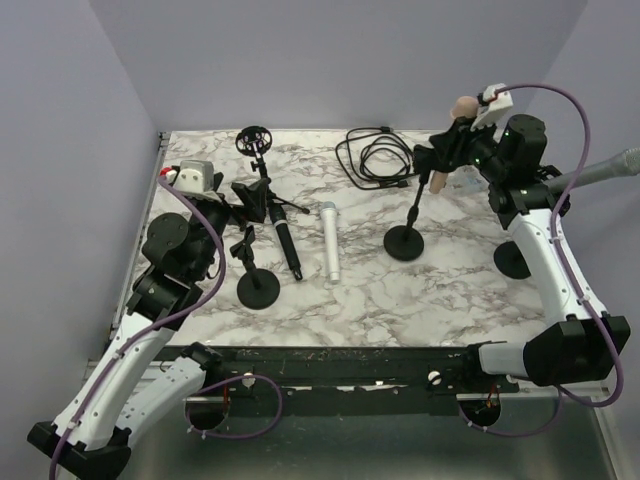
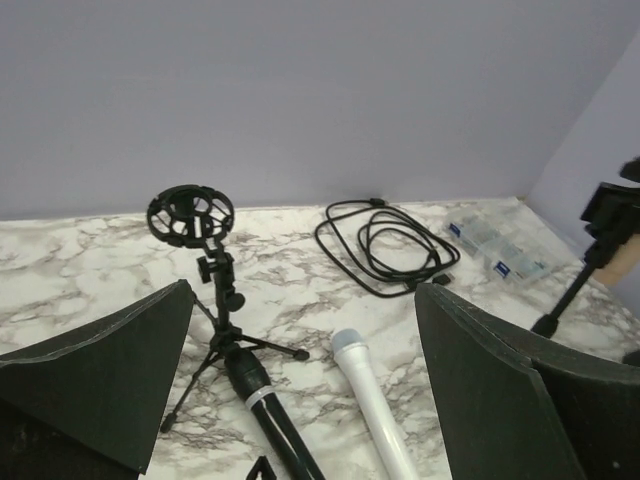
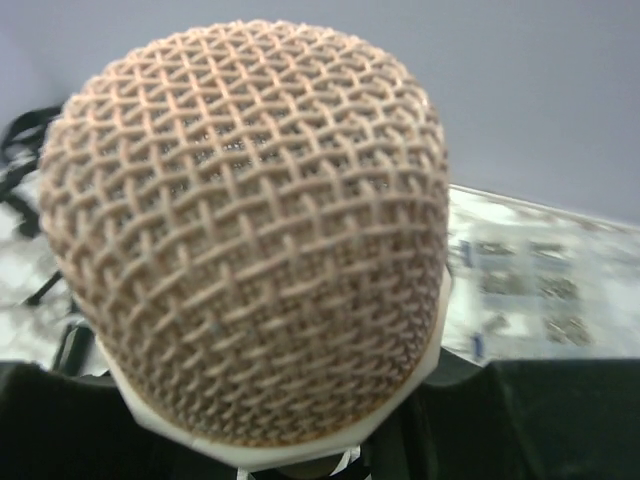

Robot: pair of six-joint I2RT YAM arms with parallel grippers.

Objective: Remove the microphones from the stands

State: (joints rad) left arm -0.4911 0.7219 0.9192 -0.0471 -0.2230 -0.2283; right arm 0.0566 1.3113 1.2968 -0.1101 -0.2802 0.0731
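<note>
- From the top view, the rose-gold mesh-headed microphone [image 1: 461, 106] stood tilted over the far right of the white-and-grey marble tabletop [image 1: 360, 300], head uppermost. It sat at the top of the black round-based stand [image 1: 404, 242].
- The right arm's fingers [image 1: 447, 150] were clamped around the microphone's body. Whether the stand's clip also held it could not be told.
- The left arm's fingers [image 1: 245, 198] hovered at the left of the tabletop, near a second black stand with a round base [image 1: 258, 287].
- A black handheld microphone [image 1: 286, 238] and a white handheld microphone [image 1: 329, 242] lay near each other, not touching, in the middle of the tabletop.
- A black ring-shaped shock mount on a small tripod [image 1: 255, 140] stood behind them, and a coiled black cable [image 1: 375, 155] lay near the far edge.
- From the left wrist view, the left arm's fingers [image 2: 100, 380] were spread wide with nothing between them.
- Beyond them were the shock mount, both lying microphones, the cable and a clear plastic compartment box [image 2: 495, 250] by the wall.
- From the right wrist view, the microphone's mesh head filled nearly the whole frame. Dark shapes showed low on either side, too blurred to tell more.
</note>
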